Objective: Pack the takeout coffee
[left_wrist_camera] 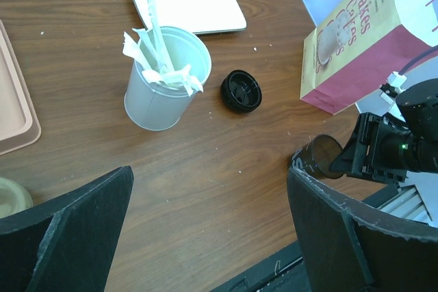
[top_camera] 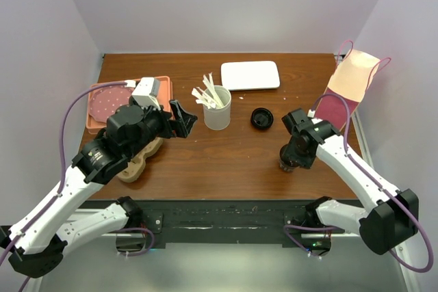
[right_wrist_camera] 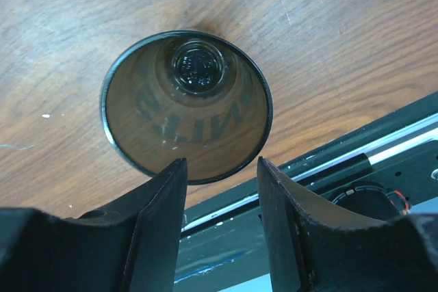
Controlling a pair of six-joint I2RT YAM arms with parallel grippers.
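Note:
The takeout coffee cup (top_camera: 287, 163) (left_wrist_camera: 316, 162) (right_wrist_camera: 185, 114) is dark brown and stands without a lid near the table's front right edge. Its round black lid (top_camera: 261, 118) (left_wrist_camera: 241, 91) lies apart on the wood, further back. My right gripper (top_camera: 293, 155) (right_wrist_camera: 220, 165) hangs right over the cup's open mouth. Its fingers are half closed at the near rim, with a gap between them and nothing clamped. My left gripper (top_camera: 183, 120) (left_wrist_camera: 211, 172) stands wide open above bare wood at the left, holding nothing.
A white cup of pale stirrers (top_camera: 217, 107) (left_wrist_camera: 164, 80) stands mid-table, a white tray (top_camera: 250, 74) behind it. A cakes bag (top_camera: 349, 87) (left_wrist_camera: 356, 46) leans at the right. A pink tray (top_camera: 164, 87) and a cardboard cup carrier (top_camera: 140, 162) lie under the left arm.

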